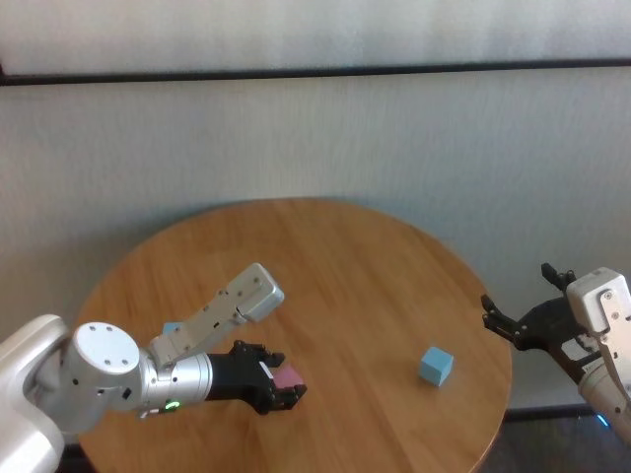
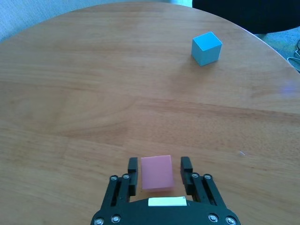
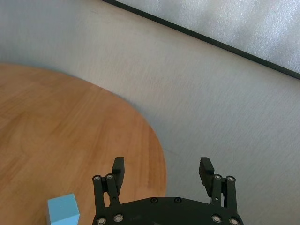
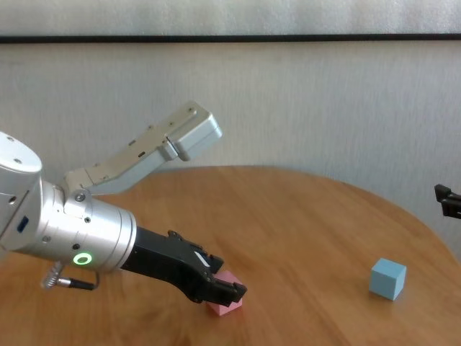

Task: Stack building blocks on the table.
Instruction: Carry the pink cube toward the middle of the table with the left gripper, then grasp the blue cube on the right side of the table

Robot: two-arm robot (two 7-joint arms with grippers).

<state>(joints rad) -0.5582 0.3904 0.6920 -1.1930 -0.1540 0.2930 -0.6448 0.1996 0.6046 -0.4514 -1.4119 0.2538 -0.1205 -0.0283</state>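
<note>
A pink block (image 2: 157, 172) rests on the round wooden table (image 1: 345, 266), near its middle. My left gripper (image 2: 159, 169) straddles it with the jaws slightly apart, and a thin gap shows on each side of the block. In the chest view the pink block (image 4: 225, 303) sits flat on the wood under the fingertips. One light blue block (image 1: 435, 366) stands alone at the right of the table. A second light blue block (image 1: 173, 328) peeks out behind my left forearm. My right gripper (image 1: 518, 291) hangs open just beyond the table's right edge, holding nothing.
The table's round edge drops off close to the right of the lone blue block (image 3: 62, 210). A pale wall with a dark rail runs behind the table. My left arm's elbow link (image 4: 155, 148) rises above the table's left side.
</note>
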